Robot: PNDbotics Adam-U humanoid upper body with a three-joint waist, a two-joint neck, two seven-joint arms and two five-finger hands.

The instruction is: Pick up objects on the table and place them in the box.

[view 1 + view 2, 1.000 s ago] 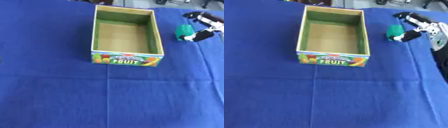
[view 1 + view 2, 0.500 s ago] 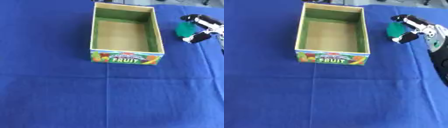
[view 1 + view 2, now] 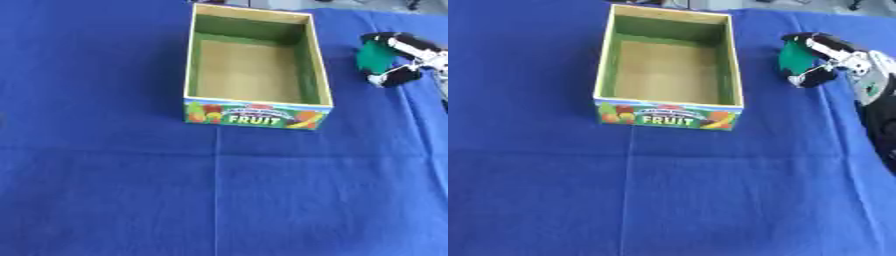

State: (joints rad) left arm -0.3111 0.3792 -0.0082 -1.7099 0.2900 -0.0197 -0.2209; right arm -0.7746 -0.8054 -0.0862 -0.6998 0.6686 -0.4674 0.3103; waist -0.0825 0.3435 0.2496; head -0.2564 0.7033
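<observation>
since a second ago the right robot hand (image 3: 820, 59) has come down a little closer to the cloth; the whole view has also shifted, so part of that change is the camera's.

at its fingers is a small teal-green object (image 3: 796, 57), flat-sided and blocky, too blurred to name further. it sits inside the robot hand's open grasp: black fingers curl over its top and far side, the thumb is at its lower edge, but the hand is not clamped on it. the green face shows on the side turned toward the box.

the rectangular cardboard fruit box (image 3: 318, 75), with green inner walls, a plain brown floor and a printed front panel reading "fruit", stands open-topped on the worktop covered in blue cloth (image 3: 105, 190). nothing lies inside it. the green object is to the right of the box's right wall, near it but apart, about level with the box's far half. whether it is lifted off the cloth cannot be told.
</observation>
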